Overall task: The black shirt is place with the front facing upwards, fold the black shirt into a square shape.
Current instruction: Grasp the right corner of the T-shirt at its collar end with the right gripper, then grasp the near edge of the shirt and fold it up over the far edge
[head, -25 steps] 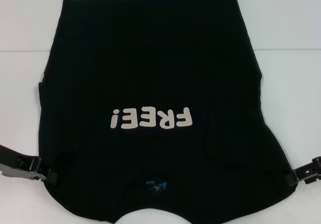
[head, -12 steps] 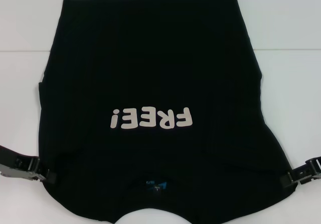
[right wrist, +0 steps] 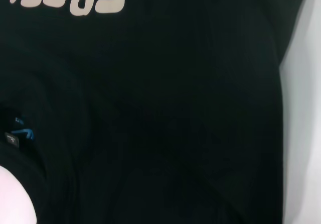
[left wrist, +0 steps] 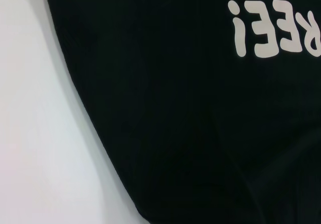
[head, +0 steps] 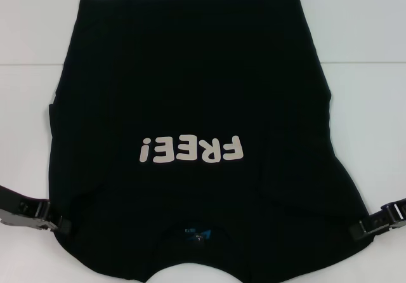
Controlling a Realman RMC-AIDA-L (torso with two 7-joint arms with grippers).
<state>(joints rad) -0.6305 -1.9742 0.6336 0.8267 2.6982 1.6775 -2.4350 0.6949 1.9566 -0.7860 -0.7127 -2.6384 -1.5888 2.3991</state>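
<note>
Large black cotton shirt (head: 190, 105) flat on white table (head: 368, 48); left gripper (head: 60, 223), right gripper (head: 363, 228) at near corners, finger state unclear.

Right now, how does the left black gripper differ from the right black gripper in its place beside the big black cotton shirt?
The left gripper sits at the shirt's near left corner, on the robot's left; the right gripper sits at the near right corner. The left one shows a shiny metal part; the right shows shiny metal too. Both lie low on the white table, pointing inward at the shirt's edge.
</note>
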